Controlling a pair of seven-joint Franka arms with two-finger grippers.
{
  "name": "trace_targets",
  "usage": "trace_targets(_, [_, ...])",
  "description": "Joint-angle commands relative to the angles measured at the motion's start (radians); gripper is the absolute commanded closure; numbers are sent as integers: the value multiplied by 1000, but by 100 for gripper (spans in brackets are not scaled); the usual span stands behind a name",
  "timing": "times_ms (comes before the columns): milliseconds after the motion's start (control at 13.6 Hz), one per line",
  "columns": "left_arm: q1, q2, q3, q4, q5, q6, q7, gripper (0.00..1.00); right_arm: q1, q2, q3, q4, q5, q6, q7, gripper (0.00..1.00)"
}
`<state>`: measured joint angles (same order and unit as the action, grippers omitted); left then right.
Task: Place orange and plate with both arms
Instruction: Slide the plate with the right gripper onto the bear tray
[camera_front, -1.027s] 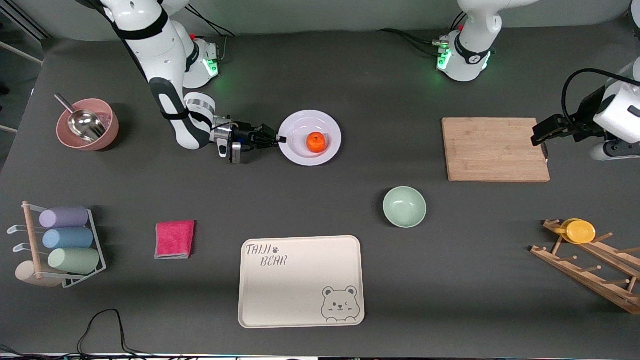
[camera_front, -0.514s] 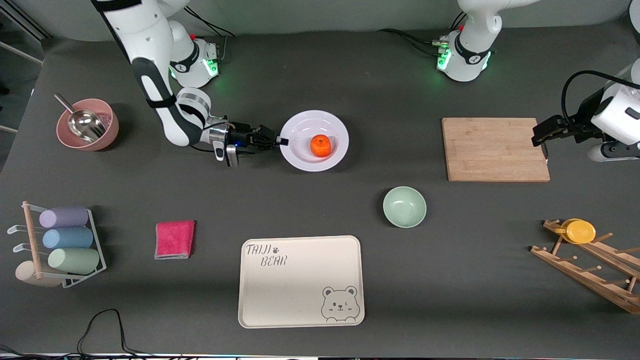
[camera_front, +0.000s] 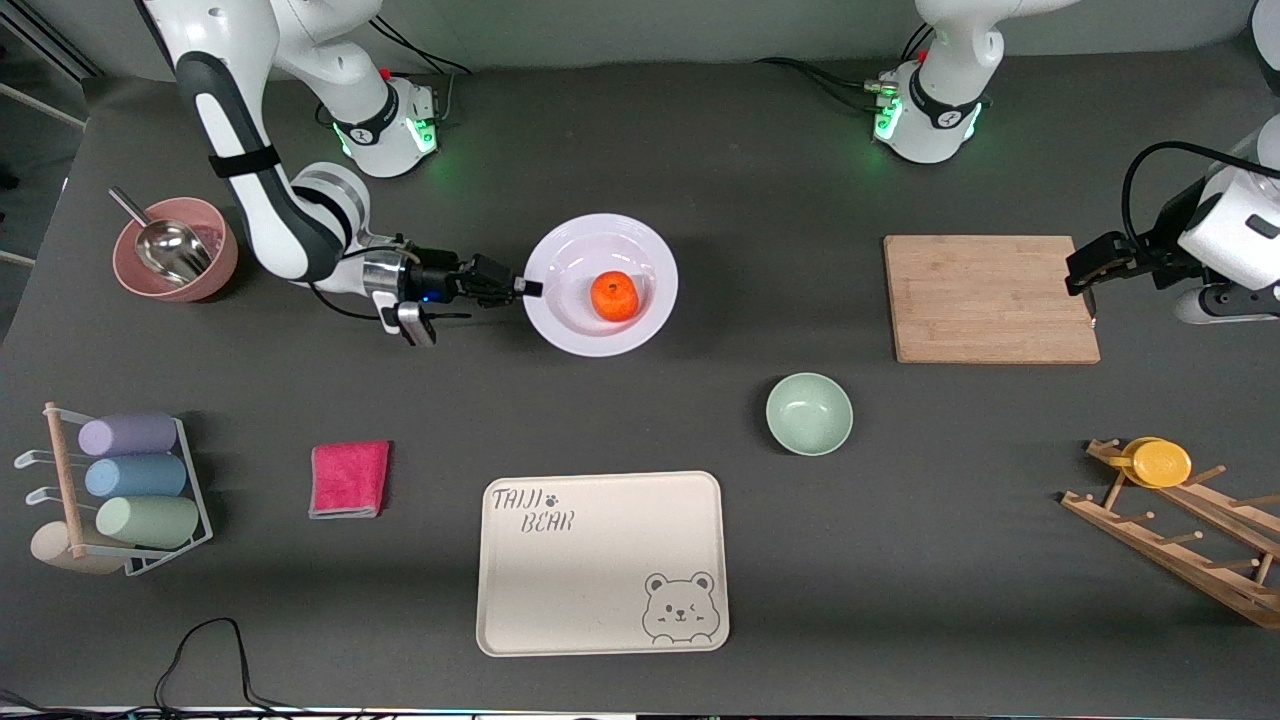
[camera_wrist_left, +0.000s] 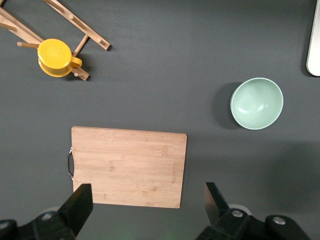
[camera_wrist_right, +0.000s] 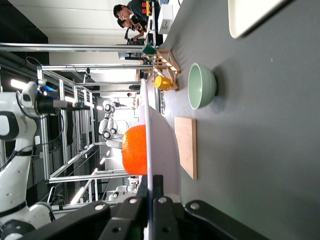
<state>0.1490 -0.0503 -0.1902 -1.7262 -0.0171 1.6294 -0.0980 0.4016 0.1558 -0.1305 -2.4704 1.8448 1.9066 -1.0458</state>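
Observation:
The pale lavender-white plate (camera_front: 570, 320) is held level above the table by its rim, and the orange (camera_front: 614, 296) sits in its centre. My right gripper (camera_front: 528, 288) is shut on the plate's rim at the edge toward the right arm's end of the table. In the right wrist view the plate (camera_wrist_right: 162, 142) shows edge-on between the fingers (camera_wrist_right: 161, 187), with the orange (camera_wrist_right: 135, 150) on it. My left gripper (camera_front: 1082, 274) is open and empty, up over the table beside the wooden cutting board (camera_front: 990, 298). In the left wrist view its fingers (camera_wrist_left: 80, 202) stand wide apart over that board (camera_wrist_left: 129, 166).
A mint-green bowl (camera_front: 809, 413) and a cream bear-printed tray (camera_front: 602, 562) lie nearer the front camera. A pink bowl with a metal scoop (camera_front: 175, 250), a cup rack (camera_front: 115, 490) and a red cloth (camera_front: 349, 478) are toward the right arm's end. A wooden rack with a yellow cup (camera_front: 1160, 464) is toward the left arm's end.
My right gripper has lifted the plate with the orange off the table and drawn it a little toward the right arm's end and the front camera. The left arm has hardly moved.

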Motion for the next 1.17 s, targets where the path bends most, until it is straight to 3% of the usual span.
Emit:
trace_targets(0, [-12, -13, 2, -3, 5, -6, 12, 0, 0, 150, -29, 222, -71, -9, 99, 100])
trace_targets(293, [-22, -14, 2, 1, 5, 10, 12, 0, 0, 431, -112, 627, -108, -11, 214, 100])
trace_targets(734, [-34, -17, 2, 1, 5, 7, 12, 0, -3, 781, -172, 1210, -93, -11, 531, 100])
trace_targets(1100, [-58, -20, -3, 4, 8, 20, 12, 0, -4, 838, -179, 1246, -56, -5, 527, 100])
